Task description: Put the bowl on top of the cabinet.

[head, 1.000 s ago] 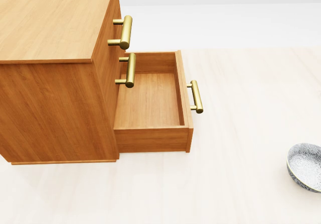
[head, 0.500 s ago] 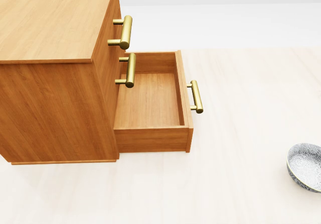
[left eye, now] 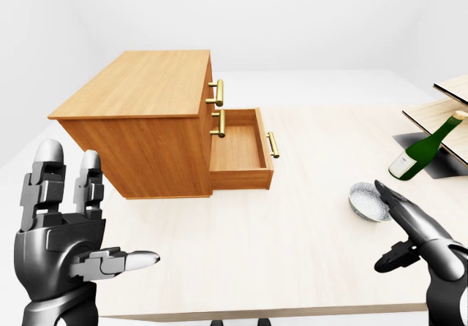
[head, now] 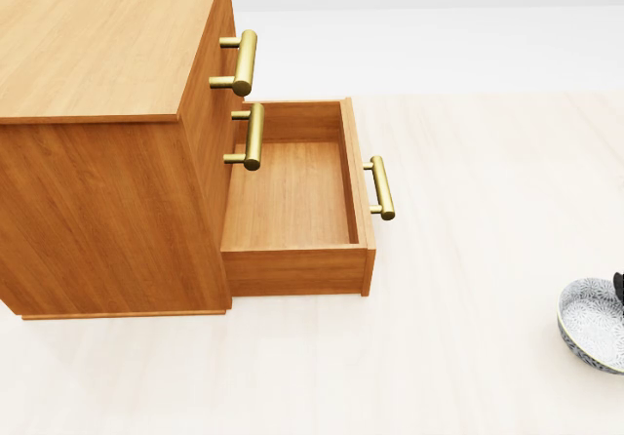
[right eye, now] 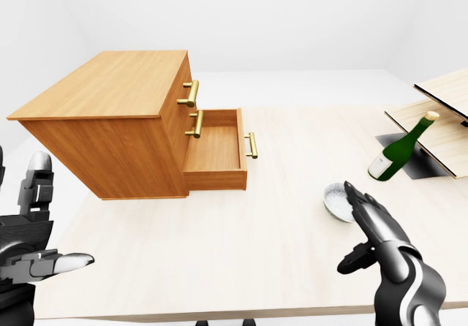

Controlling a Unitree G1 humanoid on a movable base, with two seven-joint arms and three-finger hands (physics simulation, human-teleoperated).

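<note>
A small grey-patterned bowl (left eye: 368, 201) sits on the pale table, right of the wooden cabinet (left eye: 139, 96). The cabinet's flat top is bare and its lowest drawer (left eye: 238, 149) stands pulled out and empty. My right hand (left eye: 385, 224) hovers open just below and right of the bowl, its fingertips near the rim without closing on it. A black tip of this hand shows at the right edge of the head view beside the bowl (head: 591, 322). My left hand (left eye: 99, 205) is raised open at the lower left, holding nothing.
A green bottle (left eye: 423, 148) leans on a dark mat (left eye: 443, 167) at the right. Wooden shelf boards (left eye: 433, 111) stand behind it. Brass handles (left eye: 218, 93) stick out from the cabinet's drawers. The table's near edge (left eye: 263, 314) runs along the bottom.
A black fingertip of my right hand has come into the head view at the right edge, beside the bowl. The cabinet, drawer and bowl have not moved.
</note>
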